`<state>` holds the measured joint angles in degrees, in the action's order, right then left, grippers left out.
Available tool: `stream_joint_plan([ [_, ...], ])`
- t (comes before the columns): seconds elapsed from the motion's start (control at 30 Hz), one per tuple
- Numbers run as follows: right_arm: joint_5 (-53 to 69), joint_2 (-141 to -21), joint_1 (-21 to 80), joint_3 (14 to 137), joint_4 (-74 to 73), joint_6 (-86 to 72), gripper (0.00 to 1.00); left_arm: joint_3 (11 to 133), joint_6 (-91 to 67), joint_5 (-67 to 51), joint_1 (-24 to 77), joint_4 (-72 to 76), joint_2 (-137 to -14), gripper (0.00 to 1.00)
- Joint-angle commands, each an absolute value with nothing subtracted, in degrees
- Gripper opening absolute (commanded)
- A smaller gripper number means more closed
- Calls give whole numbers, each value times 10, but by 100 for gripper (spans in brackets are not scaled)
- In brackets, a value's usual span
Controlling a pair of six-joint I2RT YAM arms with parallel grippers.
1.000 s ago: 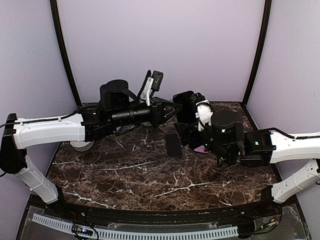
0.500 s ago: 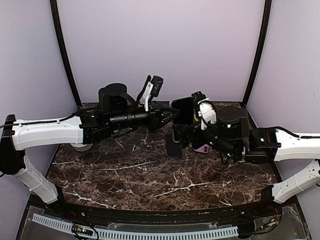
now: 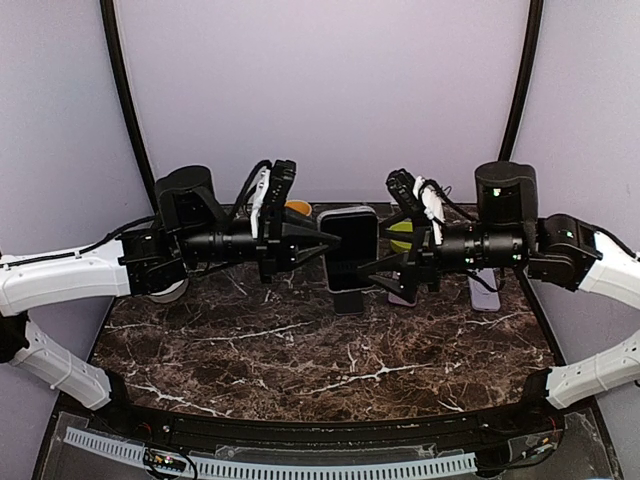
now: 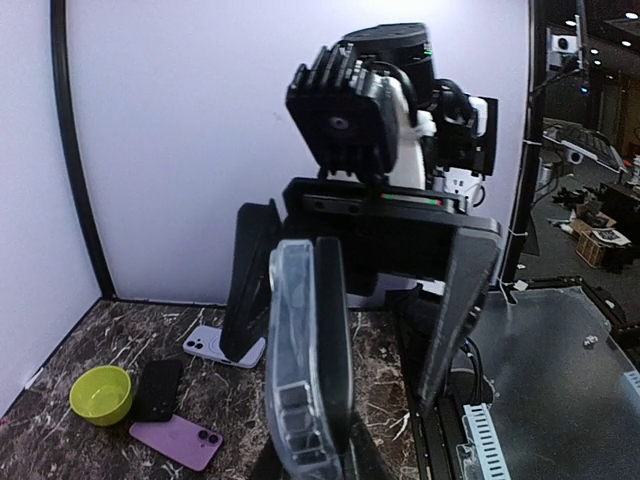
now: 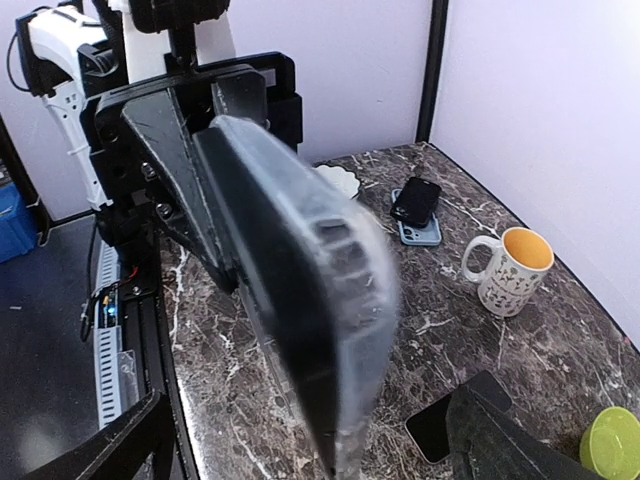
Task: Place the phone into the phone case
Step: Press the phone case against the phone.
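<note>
- Clear plastic phone case (image 4: 293, 372) stands upright on its short end in the air above the middle of the table, seen edge-on from the left wrist.
- The black phone (image 4: 333, 340) lies flat against the case's open side. The two form one slab, but whether the phone is pressed fully home cannot be told.
- The left gripper (image 3: 328, 250) reaches in from the left with its jaws narrow, pinching case and phone together around the middle of their left edge.
- The right gripper (image 3: 378, 272) comes in from the right with its jaws spread wide. One finger stands on each side of the slab, and neither touches it.
- Directly under the held pair, a spare black handset (image 3: 347, 298) lies flat on the dark marble table (image 3: 250, 350).
- Just right of that handset lies a purple handset (image 3: 402, 295), camera side up.
- Farther right, near the table's right edge, is a pale lilac handset (image 3: 483, 290).
- A lime green bowl (image 3: 400, 232) sits toward the far side, behind the right gripper.
- A white mug (image 5: 510, 268) with an orange inside stands at the far edge, left of centre.
- A white bowl (image 5: 335, 180) sits at the left side of the table, partly hidden under the left arm.
</note>
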<state>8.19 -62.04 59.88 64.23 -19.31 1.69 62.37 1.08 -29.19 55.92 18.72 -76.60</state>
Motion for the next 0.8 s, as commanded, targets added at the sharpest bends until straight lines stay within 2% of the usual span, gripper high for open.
stream_joint_plan([
  [0.0, 189, -609, 577, 678, -226, 71, 90, 612, 55, -357, 559, 233, -733, 0],
  [0.03, 197, -606, 574, 679, -223, 73, 87, 612, 56, -363, 559, 233, -734, 0],
  [0.13, 207, -599, 572, 674, -196, 72, 84, 615, 57, -375, 559, 230, -737, 0],
  [0.2, 213, -606, 572, 675, -182, 70, 79, 616, 55, -381, 559, 229, -739, 0],
  [0.37, 231, -626, 571, 691, -193, 70, 57, 626, 48, -384, 559, 224, -746, 0],
  [0.53, 241, -621, 570, 688, -180, 61, 43, 622, 53, -377, 559, 211, -753, 0],
  [0.7, 235, -622, 569, 681, -160, 58, 22, 624, 58, -376, 559, 207, -757, 0],
  [0.77, 235, -628, 569, 685, -166, 60, 11, 626, 60, -378, 559, 209, -760, 0],
])
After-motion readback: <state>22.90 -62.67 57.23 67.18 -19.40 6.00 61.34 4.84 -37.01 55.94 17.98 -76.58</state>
